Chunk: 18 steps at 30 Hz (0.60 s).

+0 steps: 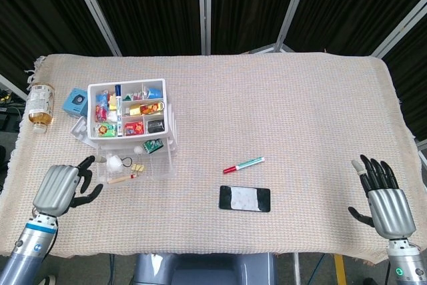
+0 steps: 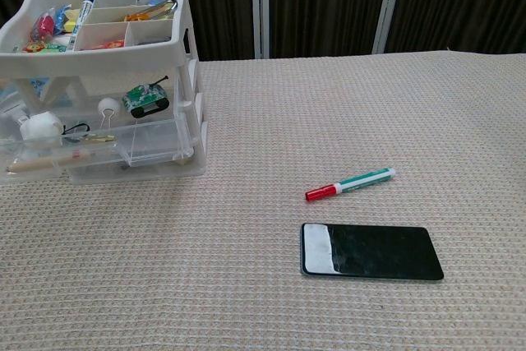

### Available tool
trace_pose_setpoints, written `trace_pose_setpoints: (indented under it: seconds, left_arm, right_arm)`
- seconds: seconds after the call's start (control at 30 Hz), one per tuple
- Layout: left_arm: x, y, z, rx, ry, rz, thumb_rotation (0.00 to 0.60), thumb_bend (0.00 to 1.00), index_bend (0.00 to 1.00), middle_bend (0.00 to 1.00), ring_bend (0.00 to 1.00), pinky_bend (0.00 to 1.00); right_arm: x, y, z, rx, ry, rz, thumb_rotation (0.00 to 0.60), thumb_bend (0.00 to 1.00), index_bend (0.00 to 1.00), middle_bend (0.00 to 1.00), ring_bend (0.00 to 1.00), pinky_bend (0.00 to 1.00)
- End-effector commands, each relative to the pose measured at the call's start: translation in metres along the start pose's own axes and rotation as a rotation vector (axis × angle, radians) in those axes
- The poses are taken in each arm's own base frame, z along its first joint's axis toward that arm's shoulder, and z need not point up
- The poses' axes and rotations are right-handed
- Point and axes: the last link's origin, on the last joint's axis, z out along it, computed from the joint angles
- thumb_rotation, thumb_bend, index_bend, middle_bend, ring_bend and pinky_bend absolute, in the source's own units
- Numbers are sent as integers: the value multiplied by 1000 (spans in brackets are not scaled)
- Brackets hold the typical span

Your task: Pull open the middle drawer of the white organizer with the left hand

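Observation:
The white organizer (image 1: 157,86) stands at the table's left, its top tray full of small coloured items. Its clear middle drawer (image 1: 160,169) sticks out toward the front edge, holding a white ball, clips and a small stick. In the chest view the organizer (image 2: 186,18) is at the upper left and the pulled-out drawer (image 2: 152,150) shows its contents. My left hand (image 1: 60,189) hangs left of and just in front of the drawer, apart from it, fingers loosely spread and empty. My right hand (image 1: 385,198) rests at the front right corner, fingers spread, empty.
A bottle (image 1: 40,105) and a small blue box (image 1: 77,102) sit left of the organizer. A red-and-green marker (image 1: 243,164) (image 2: 349,184) and a black phone (image 1: 245,199) (image 2: 371,251) lie mid-table near the front.

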Motion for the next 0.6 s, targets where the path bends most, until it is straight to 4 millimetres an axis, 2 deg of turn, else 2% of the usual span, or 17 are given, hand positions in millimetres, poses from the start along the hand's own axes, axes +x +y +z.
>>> trace_pose_setpoints:
  seconds: [0.03, 0.13, 0.23, 0.4, 0.6]
  left_arm:
    - [16, 2, 16, 11, 17, 83, 600, 285, 398, 883, 924, 774]
    - [22, 5, 28, 20, 16, 159, 600, 240, 421, 916, 946, 798]
    - [23, 8, 37, 30, -1, 203, 600, 237, 430, 942, 965, 817]
    - [16, 9, 52, 50, -69, 229, 600, 237, 428, 957, 976, 831]
    - [9, 10, 63, 48, -136, 268, 600, 238, 478, 964, 979, 834]
  right_arm:
    - [0, 0, 0, 0, 1, 1, 600, 17, 0, 0, 0, 0]
    - [1, 1, 0, -1, 1, 4, 600, 16, 0, 0, 0, 0]
    - [1, 1, 1, -1, -1, 7, 600, 17, 0, 0, 0, 0]
    - [2, 1, 0, 0, -1, 11, 600, 17, 0, 0, 0, 0]
    - [3, 2, 1, -2, -2, 18, 600, 17, 0, 0, 0, 0]
